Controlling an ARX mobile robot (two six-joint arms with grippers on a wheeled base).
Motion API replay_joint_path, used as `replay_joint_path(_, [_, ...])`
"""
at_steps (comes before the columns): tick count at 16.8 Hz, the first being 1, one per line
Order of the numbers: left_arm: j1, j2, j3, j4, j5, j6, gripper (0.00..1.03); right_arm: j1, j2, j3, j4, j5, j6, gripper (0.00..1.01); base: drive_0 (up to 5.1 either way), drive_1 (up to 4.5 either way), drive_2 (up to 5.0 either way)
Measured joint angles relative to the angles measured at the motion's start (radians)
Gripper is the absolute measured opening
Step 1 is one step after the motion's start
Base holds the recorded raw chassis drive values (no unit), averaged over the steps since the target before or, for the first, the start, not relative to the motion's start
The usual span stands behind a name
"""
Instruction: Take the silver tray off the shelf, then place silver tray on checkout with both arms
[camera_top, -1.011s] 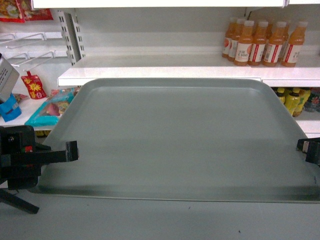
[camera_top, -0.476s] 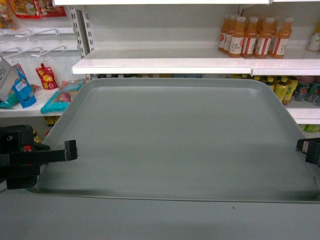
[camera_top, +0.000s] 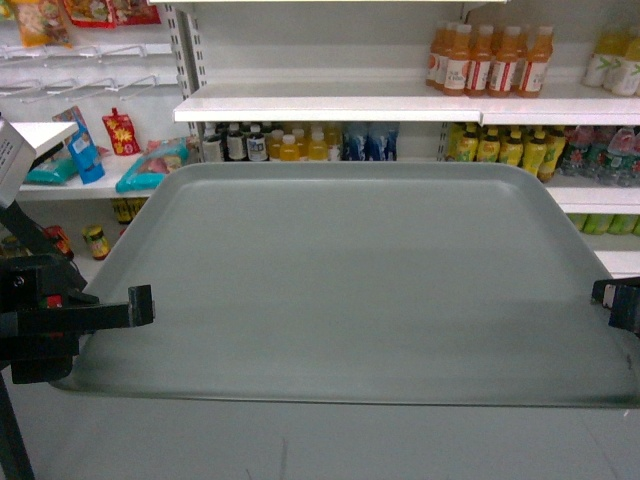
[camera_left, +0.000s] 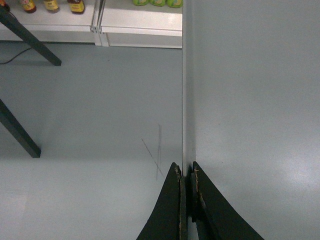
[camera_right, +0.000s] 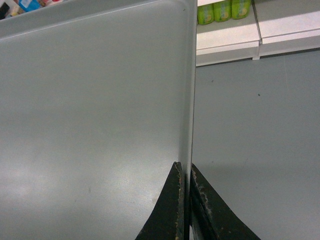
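Silver tray (camera_top: 360, 280): it is hanging level in the air between the two grippers, in front of the shelves and clear of them, with grey floor (camera_top: 300, 445) showing below its near rim.
Left gripper (camera_top: 140, 303): its fingers are clenching the left rim of the tray; a small red mark is showing on its body.
Right gripper (camera_top: 612, 298): only its tip is showing at the right rim in the head view.
Room: a shop aisle, with a white shelf (camera_top: 320, 103) behind the tray, orange bottles (camera_top: 490, 60) on it and rows of small bottles (camera_top: 300, 142) below it.
Change: the shelves are sitting further back and higher in the head view than one second ago, and the row of small bottles is now showing; the tray is keeping the same place between the grippers.
Left wrist view: the two fingers (camera_left: 172, 210) are pressing the thin rim between them, above bare floor, with dark slanted legs (camera_left: 20, 135) standing at the left.
Right wrist view: the right fingers (camera_right: 207, 215) are pinching the other rim in the same way, which the head view is only partly showing; green bottles (camera_right: 222, 10) are standing on a low shelf beyond.
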Motion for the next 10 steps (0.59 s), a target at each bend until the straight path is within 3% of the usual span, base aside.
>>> replay_joint_path(10, [0.0, 0.0, 0.0, 0.004, -0.001, 0.0, 0.03, 0.0, 0.0, 0.0, 0.002, 0.0, 0.0, 0.03, 0.0, -4.19, 4.1])
